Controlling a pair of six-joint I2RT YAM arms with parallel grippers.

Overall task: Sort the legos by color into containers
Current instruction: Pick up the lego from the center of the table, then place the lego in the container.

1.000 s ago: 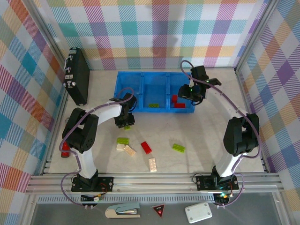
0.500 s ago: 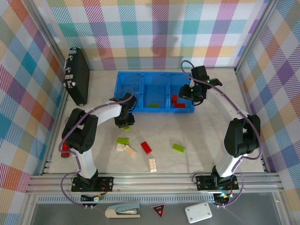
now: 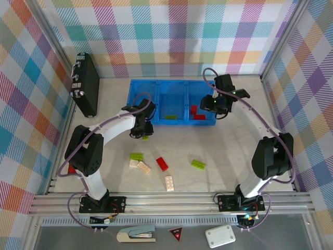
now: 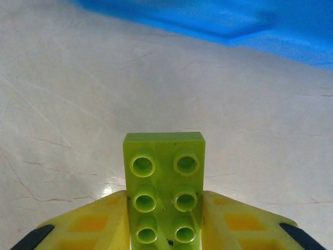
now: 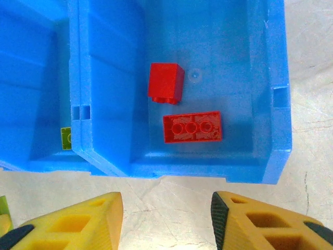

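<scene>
My left gripper (image 3: 142, 131) is shut on a lime green lego (image 4: 164, 151), whose studded end sticks out past the yellow fingers (image 4: 99, 221), just in front of the blue tray (image 3: 171, 83). Over the right container, my right gripper (image 5: 166, 208) is open and holds nothing. That container has two red legos (image 5: 166, 83) (image 5: 192, 127). The middle container holds one green lego (image 3: 170, 117). On the table lie loose legos: green (image 3: 136, 155) (image 3: 197, 164), cream (image 3: 134, 163) (image 3: 144, 167) (image 3: 169, 183) and red (image 3: 162, 164).
A black case (image 3: 86, 83) leans at the back left. Beyond the near rail lie a stapler (image 3: 136, 234), a red triangle sign (image 3: 176, 234) and a white box (image 3: 220, 237). Checked walls close in three sides.
The left gripper closed on the green lego and carried it a little toward the tray. The right gripper barely moved, still over the right container.
</scene>
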